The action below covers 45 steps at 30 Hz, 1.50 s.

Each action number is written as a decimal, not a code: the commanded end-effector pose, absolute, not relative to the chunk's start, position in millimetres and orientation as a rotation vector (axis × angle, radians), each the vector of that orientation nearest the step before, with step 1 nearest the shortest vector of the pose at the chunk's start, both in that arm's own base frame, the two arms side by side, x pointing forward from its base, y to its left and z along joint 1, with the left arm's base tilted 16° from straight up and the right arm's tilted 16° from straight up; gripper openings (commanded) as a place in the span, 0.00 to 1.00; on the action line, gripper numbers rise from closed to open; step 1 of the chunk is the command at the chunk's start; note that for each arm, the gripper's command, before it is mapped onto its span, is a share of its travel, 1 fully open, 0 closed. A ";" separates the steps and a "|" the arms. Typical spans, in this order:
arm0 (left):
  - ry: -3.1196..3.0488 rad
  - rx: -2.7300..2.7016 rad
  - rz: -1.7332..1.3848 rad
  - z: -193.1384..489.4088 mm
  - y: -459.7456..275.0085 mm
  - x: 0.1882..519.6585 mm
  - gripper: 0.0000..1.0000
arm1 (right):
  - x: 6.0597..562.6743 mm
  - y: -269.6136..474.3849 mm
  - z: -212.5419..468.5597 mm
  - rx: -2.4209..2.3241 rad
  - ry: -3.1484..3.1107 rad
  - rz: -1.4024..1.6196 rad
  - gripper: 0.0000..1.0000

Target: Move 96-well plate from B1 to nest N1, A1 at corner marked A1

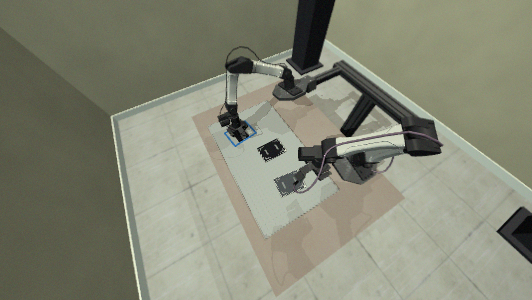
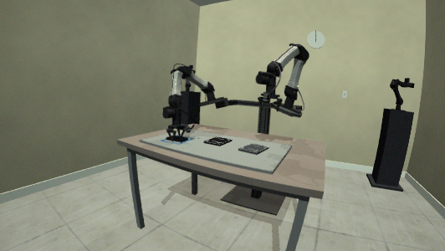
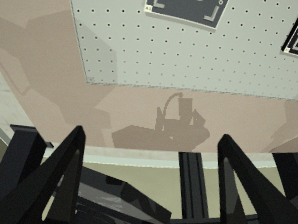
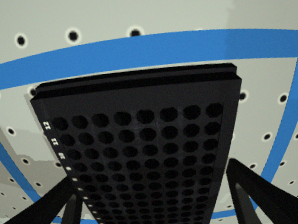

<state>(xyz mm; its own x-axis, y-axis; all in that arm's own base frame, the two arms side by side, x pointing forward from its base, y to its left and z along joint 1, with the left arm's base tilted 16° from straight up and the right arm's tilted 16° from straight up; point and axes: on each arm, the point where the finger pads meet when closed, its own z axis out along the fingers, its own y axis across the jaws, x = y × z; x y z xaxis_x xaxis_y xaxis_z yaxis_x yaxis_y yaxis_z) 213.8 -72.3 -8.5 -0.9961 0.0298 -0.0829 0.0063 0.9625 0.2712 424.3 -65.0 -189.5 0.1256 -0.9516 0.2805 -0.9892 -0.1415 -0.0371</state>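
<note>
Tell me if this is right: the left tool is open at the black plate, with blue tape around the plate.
Wrong arm. The right wrist view shows that the right tool is open at the black plate, with blue tape around the plate.
</note>
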 end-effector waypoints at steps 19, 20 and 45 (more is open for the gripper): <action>3.036 0.028 0.415 -6.3 -71.2 207.1 1.00 | 433.1 -64.5 -175.4 2.252 -1.971 0.406 1.00; 3.036 0.028 0.415 -6.3 -71.2 207.1 1.00 | 433.0 -64.5 -175.4 2.252 -1.971 0.406 1.00; 3.036 0.028 0.415 -6.3 -71.2 207.1 1.00 | 425.5 -64.0 -185.9 2.241 -1.953 0.375 0.00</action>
